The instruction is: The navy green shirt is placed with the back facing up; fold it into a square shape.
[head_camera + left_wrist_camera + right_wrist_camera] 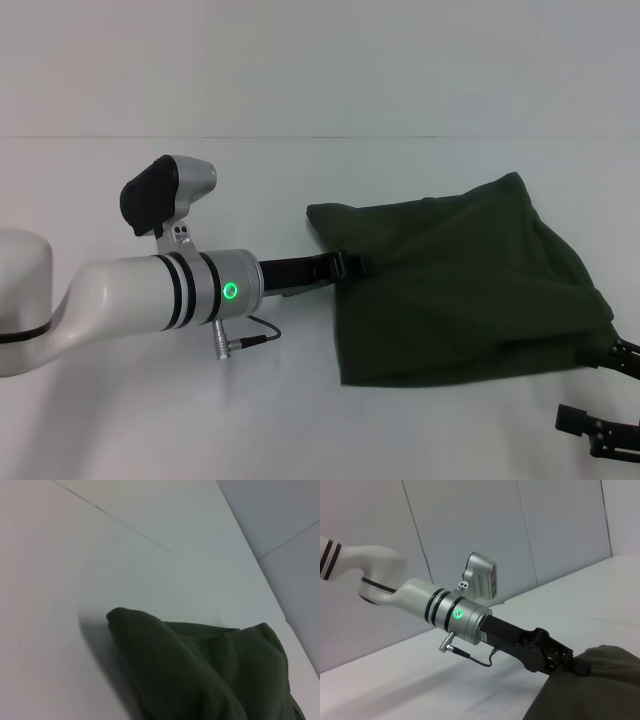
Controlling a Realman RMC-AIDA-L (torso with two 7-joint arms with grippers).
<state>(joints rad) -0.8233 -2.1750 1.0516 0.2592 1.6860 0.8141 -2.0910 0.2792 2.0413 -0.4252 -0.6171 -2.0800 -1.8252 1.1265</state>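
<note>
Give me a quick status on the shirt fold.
Left claw gripping navy green shirt at its left edge. Right claw at shirt's right corner. Shirt bunched, not square. Nothing in the way.

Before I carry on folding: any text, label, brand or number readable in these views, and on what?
None readable.
Navy green shirt: plain cloth on every side that shows, no letters or tag.
Left gripper, at the shirt's left edge: no marking; the wrist behind it carries only a lit green ring, a symbol and not text.
Right gripper, at the shirt's right corner: no legible marking.
</note>
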